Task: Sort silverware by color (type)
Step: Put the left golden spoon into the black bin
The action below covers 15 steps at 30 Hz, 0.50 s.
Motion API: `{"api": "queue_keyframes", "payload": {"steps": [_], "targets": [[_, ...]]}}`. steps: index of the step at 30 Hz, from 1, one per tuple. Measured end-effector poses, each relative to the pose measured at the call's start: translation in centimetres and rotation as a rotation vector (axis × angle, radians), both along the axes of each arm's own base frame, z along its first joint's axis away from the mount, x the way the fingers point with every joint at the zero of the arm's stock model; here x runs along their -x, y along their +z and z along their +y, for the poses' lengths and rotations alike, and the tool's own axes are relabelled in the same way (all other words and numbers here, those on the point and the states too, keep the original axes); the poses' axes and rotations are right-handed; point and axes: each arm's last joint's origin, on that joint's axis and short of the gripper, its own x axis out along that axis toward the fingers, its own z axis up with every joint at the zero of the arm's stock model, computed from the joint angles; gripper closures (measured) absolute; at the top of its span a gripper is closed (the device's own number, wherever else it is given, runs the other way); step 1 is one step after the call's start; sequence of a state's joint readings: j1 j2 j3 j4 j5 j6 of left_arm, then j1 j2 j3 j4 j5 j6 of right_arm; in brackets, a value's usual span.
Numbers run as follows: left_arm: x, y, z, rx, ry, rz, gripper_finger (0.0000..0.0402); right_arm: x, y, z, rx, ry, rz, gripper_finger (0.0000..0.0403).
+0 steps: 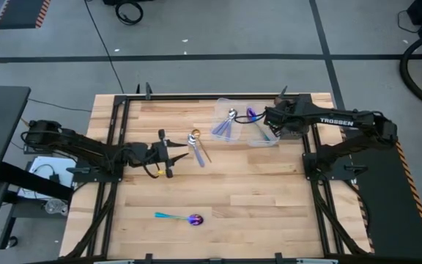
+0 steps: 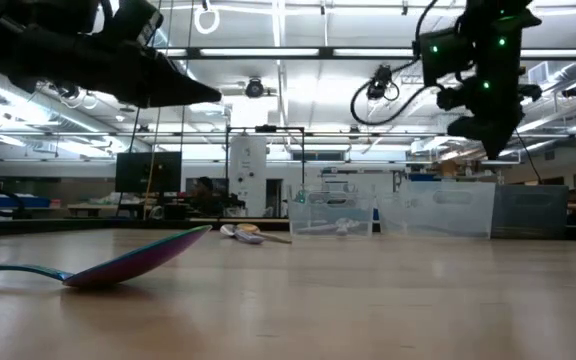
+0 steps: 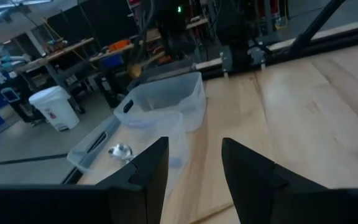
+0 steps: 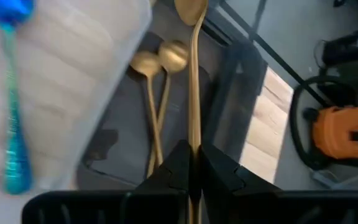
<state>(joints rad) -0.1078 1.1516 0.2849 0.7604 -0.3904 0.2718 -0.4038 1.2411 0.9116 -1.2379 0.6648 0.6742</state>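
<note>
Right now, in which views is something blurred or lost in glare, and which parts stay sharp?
Low view: bright ceiling lights wash out the background, and the purple spoon lying nearest the camera looks soft. Left wrist view: the clear tray and the room behind are hazy. Right wrist view: the gold spoon pinched in the right gripper is sharp, while the blue spoon beside it is smeared.

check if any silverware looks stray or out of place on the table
One iridescent spoon lies alone near the table's front edge, far from the clear tray. A small cluster of spoons also sits loose mid-table beside the left pincer.
</note>
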Motion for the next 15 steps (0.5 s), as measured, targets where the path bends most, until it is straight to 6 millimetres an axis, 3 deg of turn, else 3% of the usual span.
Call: {"api": "queue_keyframes", "payload": {"steps": [15], "targets": [[0.0, 0.2, 0.0, -0.005, -0.002, -0.005, 0.0247, 2.0, -3.1, -1.0, -0.178, 0.202, 0.253, 0.0362]]}}
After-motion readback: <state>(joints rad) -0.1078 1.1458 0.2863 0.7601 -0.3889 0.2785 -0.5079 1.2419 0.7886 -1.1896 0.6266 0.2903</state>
